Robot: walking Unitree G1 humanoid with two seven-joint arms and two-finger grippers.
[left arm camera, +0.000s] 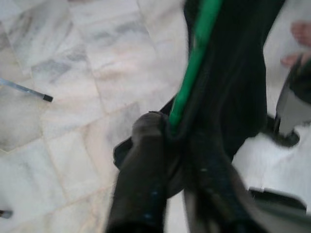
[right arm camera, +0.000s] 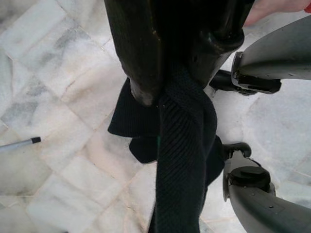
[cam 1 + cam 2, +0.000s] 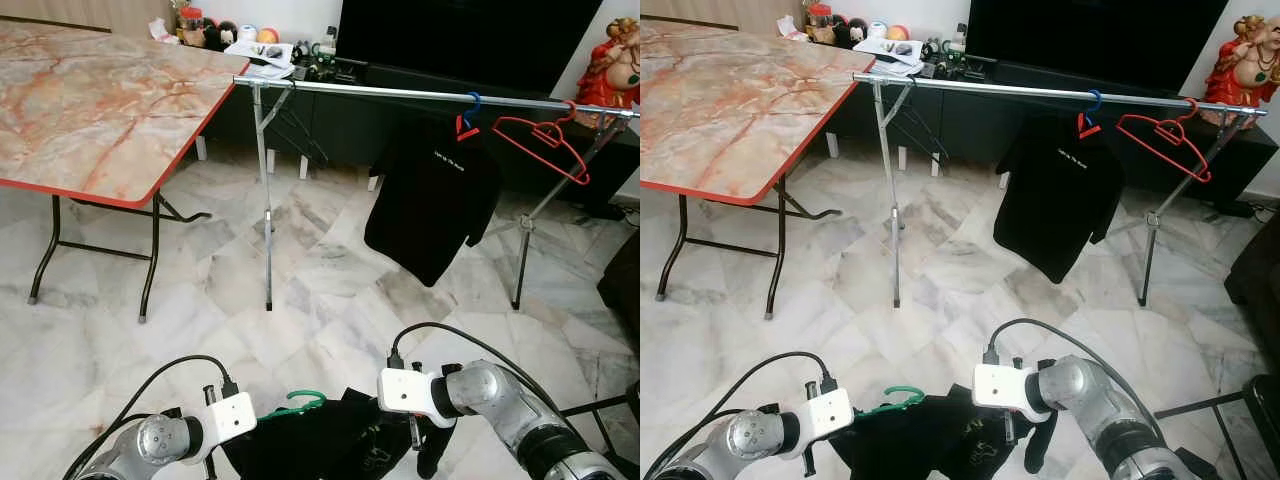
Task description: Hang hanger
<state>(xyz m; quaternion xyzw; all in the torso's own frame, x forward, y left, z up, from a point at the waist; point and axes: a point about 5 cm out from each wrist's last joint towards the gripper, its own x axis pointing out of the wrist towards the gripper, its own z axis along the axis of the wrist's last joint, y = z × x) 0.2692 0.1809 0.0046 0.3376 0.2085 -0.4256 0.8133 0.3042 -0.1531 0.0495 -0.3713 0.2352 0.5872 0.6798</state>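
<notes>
Left gripper (image 1: 170, 145) pinches a green hanger (image 1: 194, 63) threaded through a black garment (image 3: 320, 440); right gripper (image 2: 167, 94) clamps the garment's ribbed fabric. No writing is legible.

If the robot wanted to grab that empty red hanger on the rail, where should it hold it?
Probably the lower bar of the red hanger, coming from the robot's side. It hangs tilted on the rail, clear of the black shirt, and its thin frame leaves open space for fingers to close around.
</notes>
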